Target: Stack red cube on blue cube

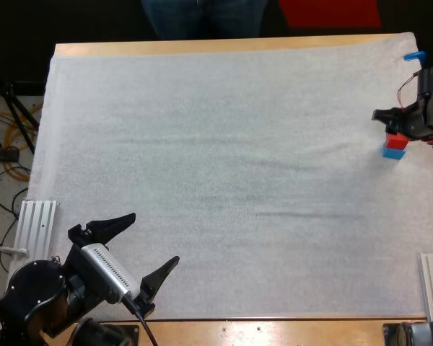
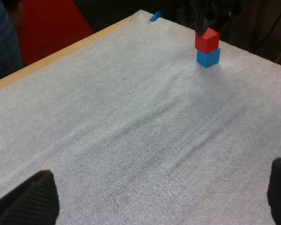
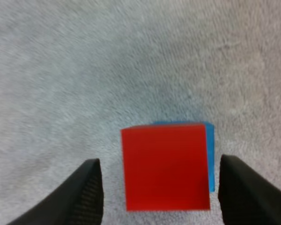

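Nearest, at the near left corner of the bench (image 1: 224,46), the left gripper (image 1: 155,236) hangs high above the white mat (image 1: 224,166). Its two black fingers (image 2: 30,201) are spread wide, with bare mat between them. They point across the mat toward the far right. A ribbed metal rail (image 1: 40,225) lies just beside this arm, at the mat's left edge.

The mat covers almost the whole bench top, leaving a strip of pale wood along the far side and another along the near side. Soft creases run across the middle of the mat.

Well apart from the left gripper, at the far right of the mat, stand the two cubes. The red cube (image 1: 396,140) sits on top of the blue cube (image 1: 394,153), which rests on the mat. Seen from the right wrist camera above, the red cube is set slightly off, so a thin band of blue shows past one side and along one edge.

The right gripper (image 1: 398,127) hovers directly over this stack. Its fingers (image 3: 84,194) are parted, one on each side of the red cube. A gap of mat shows between each finger and the cube, so neither touches it.

Beyond the far side of the bench, a person (image 1: 202,16) stands in dark trousers, visible from the legs only.
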Action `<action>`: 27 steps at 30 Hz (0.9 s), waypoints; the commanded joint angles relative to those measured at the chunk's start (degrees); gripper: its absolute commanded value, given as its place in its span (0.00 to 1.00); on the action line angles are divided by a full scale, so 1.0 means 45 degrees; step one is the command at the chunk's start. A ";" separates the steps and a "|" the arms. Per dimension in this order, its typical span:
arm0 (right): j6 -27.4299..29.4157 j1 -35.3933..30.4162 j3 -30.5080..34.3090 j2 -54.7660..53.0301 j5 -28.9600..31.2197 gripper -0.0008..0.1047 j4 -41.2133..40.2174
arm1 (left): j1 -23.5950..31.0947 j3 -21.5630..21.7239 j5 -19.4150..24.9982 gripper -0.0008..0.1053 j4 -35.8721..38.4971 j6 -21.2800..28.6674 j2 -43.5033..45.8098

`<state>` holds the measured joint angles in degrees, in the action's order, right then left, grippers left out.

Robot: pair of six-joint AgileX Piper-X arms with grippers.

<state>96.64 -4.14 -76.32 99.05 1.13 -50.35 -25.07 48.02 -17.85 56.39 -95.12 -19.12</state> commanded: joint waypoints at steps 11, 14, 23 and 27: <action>0.0567 0.0071 -0.0048 -0.2654 0.0023 0.51 -0.1517 | -0.0027 0.0114 -0.0087 0.83 -0.0142 -0.0077 -0.0027; 0.0567 0.0071 -0.0048 -0.3457 0.0023 0.50 -0.1657 | -0.0027 0.0114 -0.0026 0.83 -0.0142 -0.0077 -0.0027; 0.1159 0.0071 -0.0048 -0.6075 -0.0013 0.50 -0.1996 | -0.0027 0.0114 0.1776 0.83 -0.0722 0.0063 -0.0251; 0.1135 0.0071 -0.0048 -0.7332 -0.0013 0.50 -0.1992 | -0.0027 0.0114 0.2178 0.83 -0.1179 0.0063 -0.1152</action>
<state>101.11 -3.86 -76.32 67.33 1.13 -59.09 -25.07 48.30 -9.44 52.45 -94.79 -23.29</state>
